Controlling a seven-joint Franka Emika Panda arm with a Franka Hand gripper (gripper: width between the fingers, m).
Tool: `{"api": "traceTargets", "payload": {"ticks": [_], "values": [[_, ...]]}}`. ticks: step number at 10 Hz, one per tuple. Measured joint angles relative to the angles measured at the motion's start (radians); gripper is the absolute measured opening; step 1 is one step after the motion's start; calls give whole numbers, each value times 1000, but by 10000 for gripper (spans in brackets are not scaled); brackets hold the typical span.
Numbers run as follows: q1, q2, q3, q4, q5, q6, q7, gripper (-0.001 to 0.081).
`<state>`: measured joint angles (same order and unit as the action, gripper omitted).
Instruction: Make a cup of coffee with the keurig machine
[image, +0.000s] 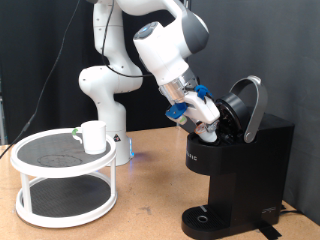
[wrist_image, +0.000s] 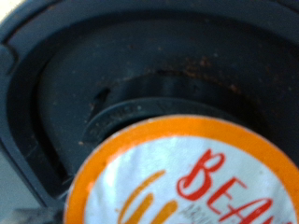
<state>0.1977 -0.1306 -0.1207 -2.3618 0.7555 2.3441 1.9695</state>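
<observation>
Keurig machine (image: 238, 160) lid's up; pincer (image: 208, 120) at the chamber with the pod (wrist_image: 187, 177) held in its grip; keep it level and centred; cup (image: 94, 137) waits on the rack (image: 62, 172).

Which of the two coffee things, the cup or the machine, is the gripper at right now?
The machine: the gripper is at its open top, under the raised lid. The cup stands apart on the white rack, at the exterior view's left.

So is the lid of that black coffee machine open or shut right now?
Open: the keurig machine has its lid tipped up and back, and the gripper reaches into the opening beneath it.
</observation>
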Motion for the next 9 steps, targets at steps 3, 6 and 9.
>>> {"api": "traceTargets", "payload": {"ticks": [3, 6, 9], "values": [[0, 3, 1, -1, 0, 2, 0, 398], [0, 4, 1, -6, 10, 2, -11, 586], [-2, -18, -13, -3, 98, -44, -99, 728]]}}
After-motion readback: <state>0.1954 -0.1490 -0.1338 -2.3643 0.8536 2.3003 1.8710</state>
